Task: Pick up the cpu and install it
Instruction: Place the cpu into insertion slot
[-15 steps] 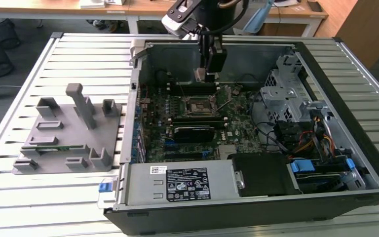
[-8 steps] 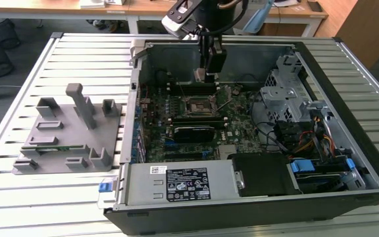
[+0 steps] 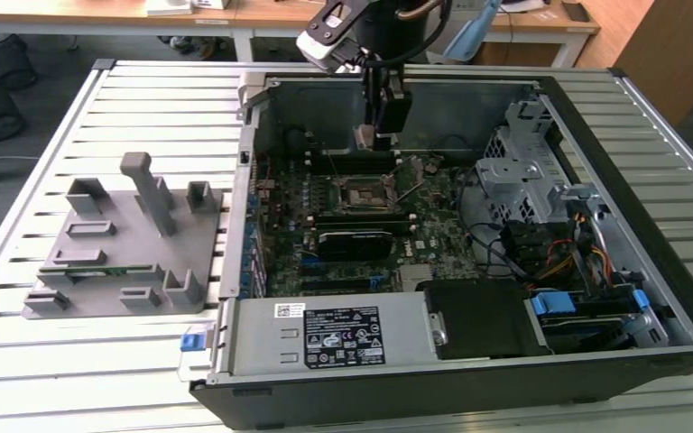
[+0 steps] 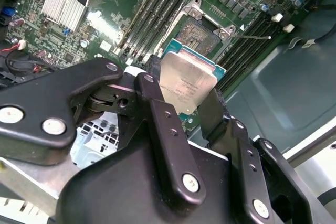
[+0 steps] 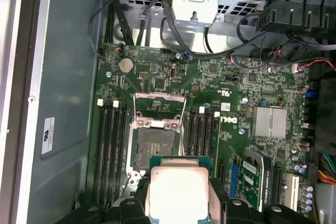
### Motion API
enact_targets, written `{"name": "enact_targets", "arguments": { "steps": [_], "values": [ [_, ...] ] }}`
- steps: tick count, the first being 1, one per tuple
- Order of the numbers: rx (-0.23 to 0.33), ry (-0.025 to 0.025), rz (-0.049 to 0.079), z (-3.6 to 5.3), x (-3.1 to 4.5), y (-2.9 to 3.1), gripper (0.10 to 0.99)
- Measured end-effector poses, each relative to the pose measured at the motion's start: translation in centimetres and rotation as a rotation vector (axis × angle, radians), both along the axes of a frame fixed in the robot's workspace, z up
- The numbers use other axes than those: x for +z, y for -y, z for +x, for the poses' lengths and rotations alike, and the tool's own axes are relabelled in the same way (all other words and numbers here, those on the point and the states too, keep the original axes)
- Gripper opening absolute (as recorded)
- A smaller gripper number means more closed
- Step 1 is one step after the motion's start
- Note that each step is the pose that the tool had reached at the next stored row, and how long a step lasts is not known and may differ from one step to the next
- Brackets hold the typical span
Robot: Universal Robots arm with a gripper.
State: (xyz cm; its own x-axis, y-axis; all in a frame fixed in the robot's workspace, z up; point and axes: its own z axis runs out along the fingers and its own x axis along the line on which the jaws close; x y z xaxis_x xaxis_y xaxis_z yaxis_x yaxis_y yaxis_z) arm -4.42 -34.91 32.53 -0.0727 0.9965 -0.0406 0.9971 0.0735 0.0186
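Exterior view first: nearest the camera lies the slatted metal table (image 3: 82,361), and on it an opened computer case (image 3: 674,271) lying on its side. At the case's near wall sits the grey power supply (image 3: 322,336), with a black shroud (image 3: 482,317) just beside it toward the exterior view's right. On the exterior view's left, well apart from the case's inside, a grey plastic fixture (image 3: 130,244) stands on the table.

Farther in, the green motherboard (image 3: 359,225) covers the case floor. A ribbed silver heatsink (image 5: 270,121) sits on it, and dark memory slots (image 5: 111,145) run on either side of the socket (image 5: 156,145). The socket is open, its metal frame (image 5: 159,109) lifted and its contact field showing.

Over the far part of the board hangs the gripper (image 3: 379,137), pointing down. Both wrist views show the cpu (image 4: 188,85) (image 5: 176,192) between the black fingers (image 4: 163,124), which are clamped on two opposite edges of the chip. Its shiny silver top faces the cameras, with a thin green edge around it. The cpu is in the air above the board, near the socket and not touching it.

Beyond the case's far wall stand wooden desks (image 3: 274,13).
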Motion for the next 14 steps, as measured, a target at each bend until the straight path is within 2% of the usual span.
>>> {"name": "enact_targets", "arguments": {
  "steps": [14],
  "values": [
    [-0.02, -0.0001, -0.003, -0.01, -0.39, -0.01, 0.529]
  ]
}}
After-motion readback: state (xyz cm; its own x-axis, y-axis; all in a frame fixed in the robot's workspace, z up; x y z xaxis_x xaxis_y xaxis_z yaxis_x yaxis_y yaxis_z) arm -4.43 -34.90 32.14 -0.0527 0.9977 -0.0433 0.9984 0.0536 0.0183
